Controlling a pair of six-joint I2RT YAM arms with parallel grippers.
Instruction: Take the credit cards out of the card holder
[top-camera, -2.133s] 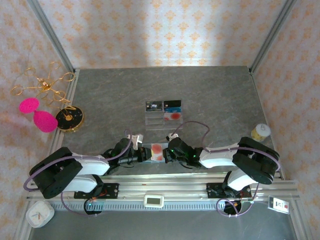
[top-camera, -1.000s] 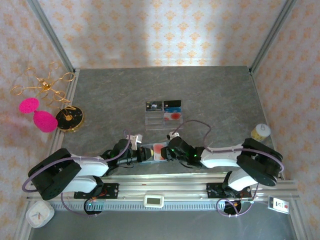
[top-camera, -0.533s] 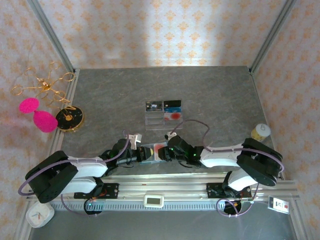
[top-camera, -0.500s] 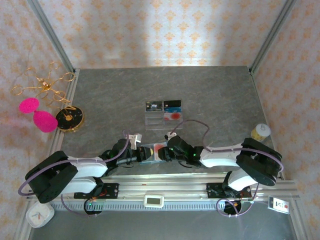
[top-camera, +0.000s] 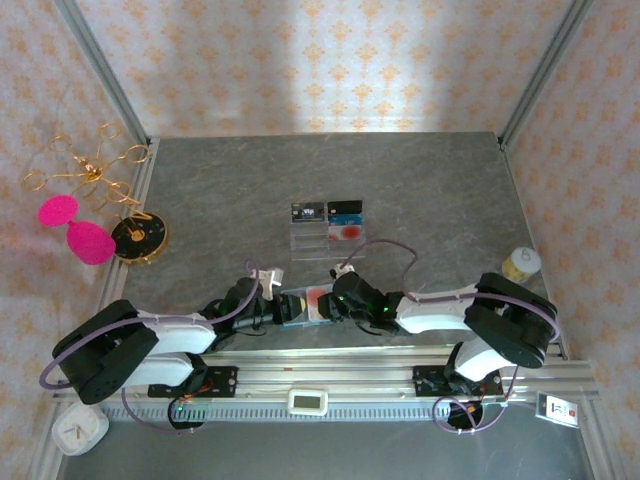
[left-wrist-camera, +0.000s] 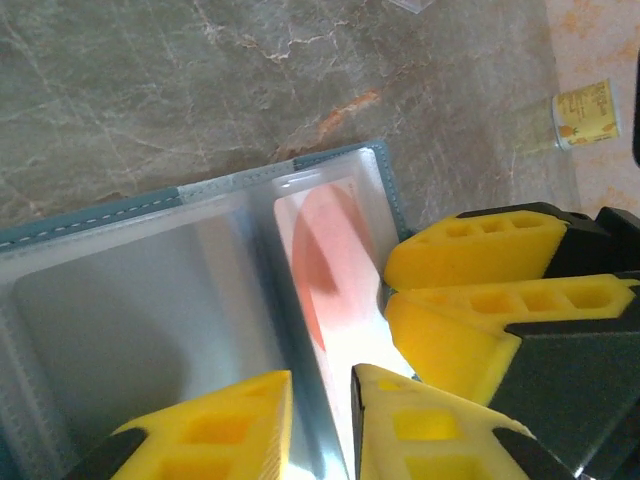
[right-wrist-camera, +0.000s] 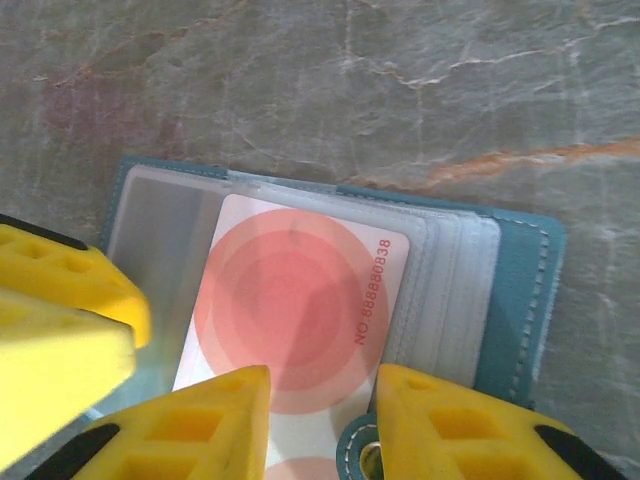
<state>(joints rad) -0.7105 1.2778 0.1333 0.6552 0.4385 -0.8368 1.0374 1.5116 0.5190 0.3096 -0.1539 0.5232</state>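
Dragging the whole wallet along is the main risk: the pale card with red circles (right-wrist-camera: 300, 310) sits inside a clear pocket of the open teal card holder (right-wrist-camera: 520, 290), lying flat at the bottom centre of the top view, so a pull may shift the holder or snag the pocket film. The pocket beside it looks empty. The right fingers (right-wrist-camera: 200, 420) stand parted astride the card's near edge and the snap tab, and the left fingers (left-wrist-camera: 220, 430) are slightly apart over the empty pocket. Neither visibly clamps anything. Farther up the table (top-camera: 430, 180), a clear tray (top-camera: 310, 243) holds a black card (top-camera: 306, 211), a blue card (top-camera: 346, 209) and a red-printed card (top-camera: 347, 231).
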